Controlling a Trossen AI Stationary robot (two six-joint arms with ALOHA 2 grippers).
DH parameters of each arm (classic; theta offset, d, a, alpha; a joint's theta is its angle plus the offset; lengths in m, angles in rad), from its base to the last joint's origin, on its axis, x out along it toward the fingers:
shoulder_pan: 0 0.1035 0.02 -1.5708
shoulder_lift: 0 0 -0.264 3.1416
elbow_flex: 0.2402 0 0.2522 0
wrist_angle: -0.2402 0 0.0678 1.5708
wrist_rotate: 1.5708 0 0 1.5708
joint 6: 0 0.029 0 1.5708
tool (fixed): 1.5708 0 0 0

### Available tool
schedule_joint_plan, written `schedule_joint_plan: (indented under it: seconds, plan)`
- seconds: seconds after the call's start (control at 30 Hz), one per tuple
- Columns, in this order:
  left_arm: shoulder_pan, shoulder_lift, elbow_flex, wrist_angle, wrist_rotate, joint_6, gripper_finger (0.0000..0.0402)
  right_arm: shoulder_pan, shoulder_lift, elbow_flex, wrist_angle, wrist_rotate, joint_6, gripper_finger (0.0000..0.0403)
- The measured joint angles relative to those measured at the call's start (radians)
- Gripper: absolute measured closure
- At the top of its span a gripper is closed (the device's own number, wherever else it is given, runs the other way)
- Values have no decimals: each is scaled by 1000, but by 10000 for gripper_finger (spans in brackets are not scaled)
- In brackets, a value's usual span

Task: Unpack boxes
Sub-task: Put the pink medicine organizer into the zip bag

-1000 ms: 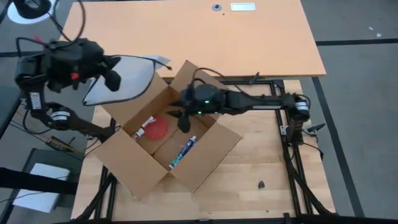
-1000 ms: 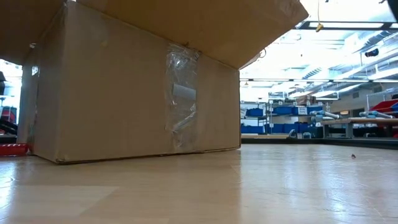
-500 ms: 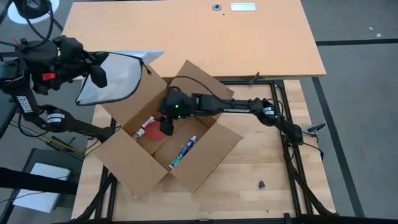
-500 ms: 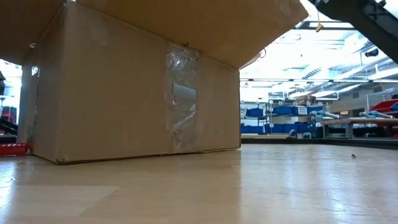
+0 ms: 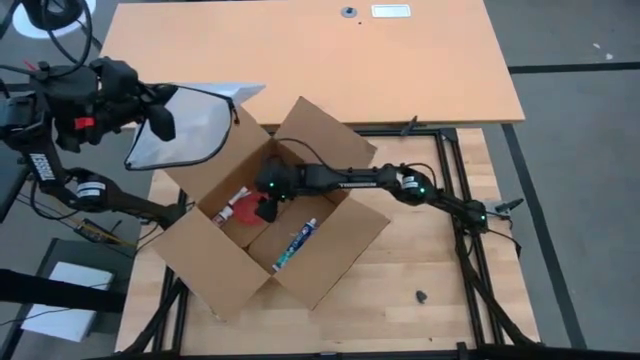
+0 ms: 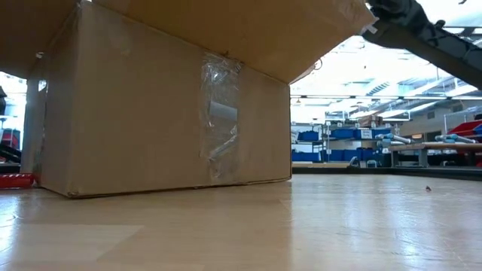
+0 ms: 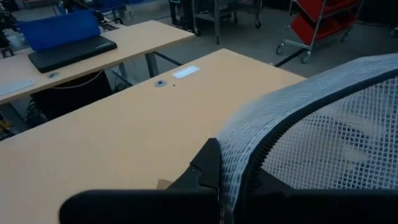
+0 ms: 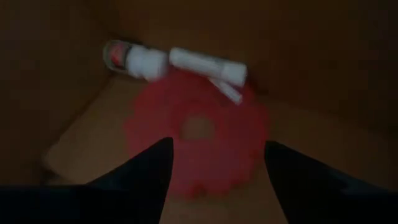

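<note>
The carton (image 5: 270,215) sat open on the pale wooden table (image 5: 420,255), turned so its corners pointed at twelve, three, six and nine o'clock in the overhead view, all four flaps folded outward. The right gripper (image 5: 268,203) reached down inside it near the twelve o'clock corner, fingers spread wide and empty just above a red disc (image 8: 196,140); a white tube (image 8: 168,62) lay touching the disc's far rim, close against the inner wall. A second tube with blue print (image 5: 295,245) lay on the carton's floor toward five o'clock of the gripper, apart from it. Off at ten o'clock, past the carton's edge, the left gripper (image 5: 160,115) was pinched tight on a white mesh zippered pouch, held up over the flap. From table height the carton's taped wall (image 6: 218,113) filled most of the sight, with bare tabletop at three o'clock and shelving with blue bins (image 6: 339,135) in the room behind.
</note>
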Motion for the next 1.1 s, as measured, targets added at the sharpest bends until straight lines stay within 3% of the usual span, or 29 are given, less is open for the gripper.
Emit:
schedule_joint_plan:
  seconds: [0.33,0.6,0.7,0.93,1.1]
  plan:
    - [0,0,0,-2,0,0,396,-4,68,5,-28,-19,-37,156]
    - [0,0,0,-9,0,1,396,-19,-13,4,-299,-15,-64,168]
    - [0,0,0,-13,0,2,396,-21,-45,3,-340,-14,0,166]
    - [0,0,0,-16,0,6,396,-37,-54,2,-246,-14,136,128]
    - [0,0,0,-13,0,7,396,-42,-55,-78,-98,62,147,100]
